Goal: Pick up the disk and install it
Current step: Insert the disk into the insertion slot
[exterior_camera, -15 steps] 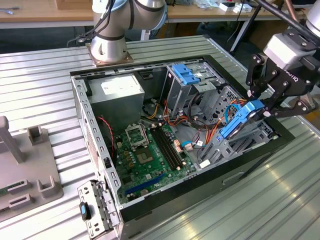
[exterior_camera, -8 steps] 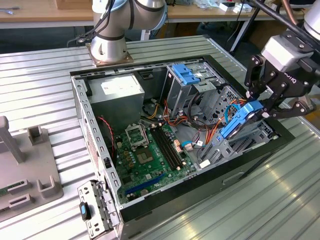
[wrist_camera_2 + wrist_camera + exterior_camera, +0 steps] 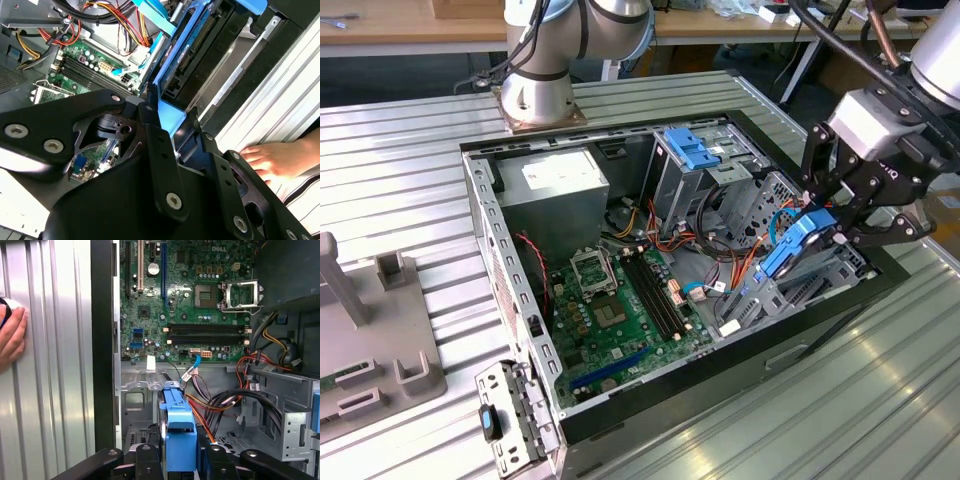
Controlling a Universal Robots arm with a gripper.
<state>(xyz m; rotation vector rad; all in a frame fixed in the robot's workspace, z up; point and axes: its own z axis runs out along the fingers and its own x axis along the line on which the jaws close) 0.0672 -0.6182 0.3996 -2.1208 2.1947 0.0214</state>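
In the first wrist view the gripper sits closest, its black fingers pinching the blue-railed disk from both sides, the disk's long axis running straight out from them toward the motherboard. The second wrist view shows the same pinch, the disk standing on edge. In the exterior view the disk hangs tilted below the gripper, just above the drive cage at the exterior view's right.
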